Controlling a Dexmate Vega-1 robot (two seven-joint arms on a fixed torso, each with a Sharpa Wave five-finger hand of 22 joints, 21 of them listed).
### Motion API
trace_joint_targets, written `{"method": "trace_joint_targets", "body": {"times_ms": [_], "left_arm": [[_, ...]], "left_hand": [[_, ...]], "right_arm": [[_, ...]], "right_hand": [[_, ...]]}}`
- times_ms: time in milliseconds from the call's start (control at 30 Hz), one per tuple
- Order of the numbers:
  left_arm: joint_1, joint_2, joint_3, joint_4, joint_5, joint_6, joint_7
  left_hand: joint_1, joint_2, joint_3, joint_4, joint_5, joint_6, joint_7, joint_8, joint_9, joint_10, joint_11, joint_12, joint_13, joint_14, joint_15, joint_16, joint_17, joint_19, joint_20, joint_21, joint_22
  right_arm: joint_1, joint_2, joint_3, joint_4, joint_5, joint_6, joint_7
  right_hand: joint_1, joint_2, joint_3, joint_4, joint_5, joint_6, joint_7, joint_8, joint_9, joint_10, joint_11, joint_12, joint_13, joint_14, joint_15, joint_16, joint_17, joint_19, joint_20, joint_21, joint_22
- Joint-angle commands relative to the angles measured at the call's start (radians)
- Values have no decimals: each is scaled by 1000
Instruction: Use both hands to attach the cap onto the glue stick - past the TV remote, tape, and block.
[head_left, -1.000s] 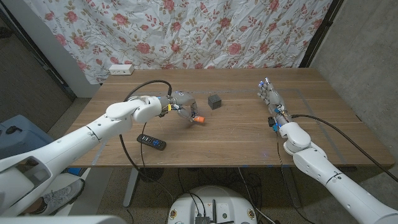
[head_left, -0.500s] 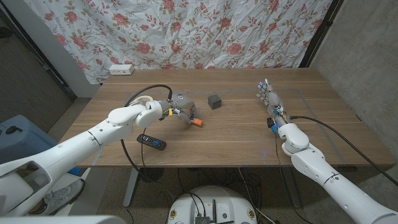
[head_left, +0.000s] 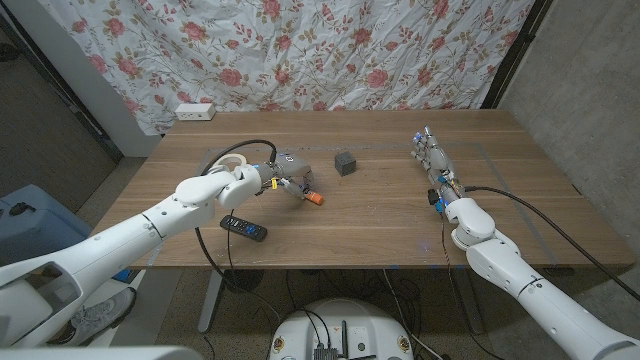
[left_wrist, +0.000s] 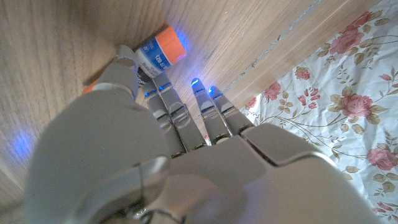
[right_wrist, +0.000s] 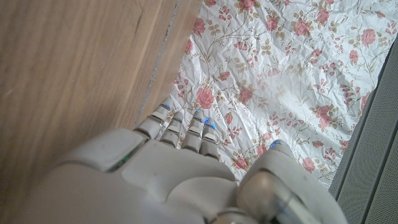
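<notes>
On the brown wooden surface (head_left: 380, 215), the left robot hand (head_left: 292, 176) reaches down over the white-and-blue glue stick with an orange end (head_left: 313, 197), its fingers (left_wrist: 163, 93) touching the tube; whether it grips it I cannot tell. The small dark grey block (head_left: 346, 163) sits just beyond, the black TV remote (head_left: 244, 228) nearer the front edge, and the roll of pale tape (head_left: 229, 160) behind the left arm. The right robot hand (head_left: 432, 155) stands well apart, fingers straight, holding nothing.

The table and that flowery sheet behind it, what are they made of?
The table looks like wood, or a wood-look top: brown with long grain lines and a dull, smooth finish. The flowery sheet looks like thin cloth: it hangs in creases and wrinkles, printed with pink roses on white. The pictures cannot tell which cloth.
</notes>
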Motion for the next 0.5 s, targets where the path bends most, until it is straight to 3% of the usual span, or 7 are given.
{"method": "trace_joint_targets", "body": {"times_ms": [33,500], "left_arm": [[-4,0,12,-10,15,20,-36],[9,7,6,-42,33,73,-74]], "left_hand": [[-1,-1,-5,6,7,-9,2,-4,2,-14,-1,6,4,-8,-143,6,5,-8,3,3,2],[-23,-28,-31,8,7,-89,-10,-16,-4,-105,-2,0,3,-31,-141,5,5,-22,12,6,1]], "right_arm": [[5,0,-5,4,4,-11,3],[0,2,-6,5,3,-10,-3]], "right_hand": [[-6,4,0,7,6,17,-3,11,0,0,2,4,3,10,5,-1,1,3,10,-3,2],[-5,5,2,4,7,23,-6,12,0,3,1,6,3,12,8,-3,0,2,13,-3,2]]}}
